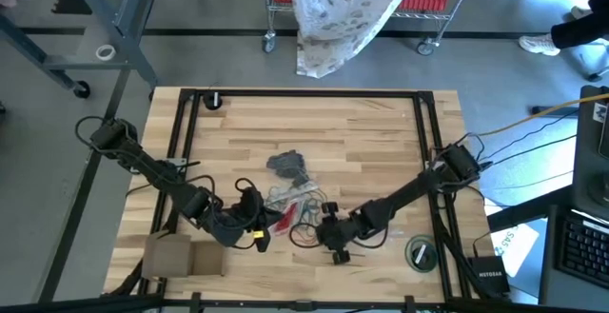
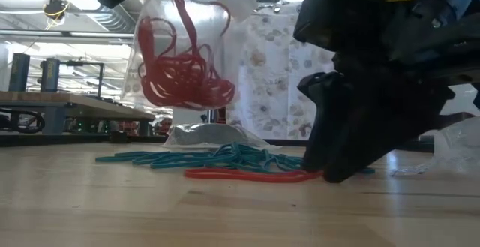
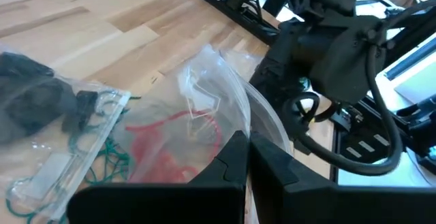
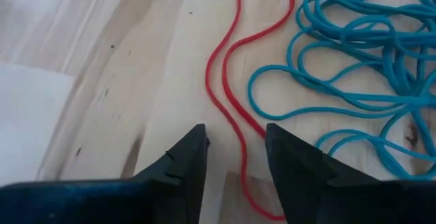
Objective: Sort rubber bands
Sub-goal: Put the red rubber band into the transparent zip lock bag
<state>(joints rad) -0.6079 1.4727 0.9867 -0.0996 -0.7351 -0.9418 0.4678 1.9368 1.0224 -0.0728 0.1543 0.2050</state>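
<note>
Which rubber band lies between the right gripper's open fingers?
The single red rubber band runs between the right gripper's open fingers; the teal rubber bands lie tangled off to one side.

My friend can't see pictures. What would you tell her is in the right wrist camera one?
Two dark gripper fingers hang open just above a pale wooden table, with one red rubber band running between them. Beside it lies a tangle of blue rubber bands.
</note>
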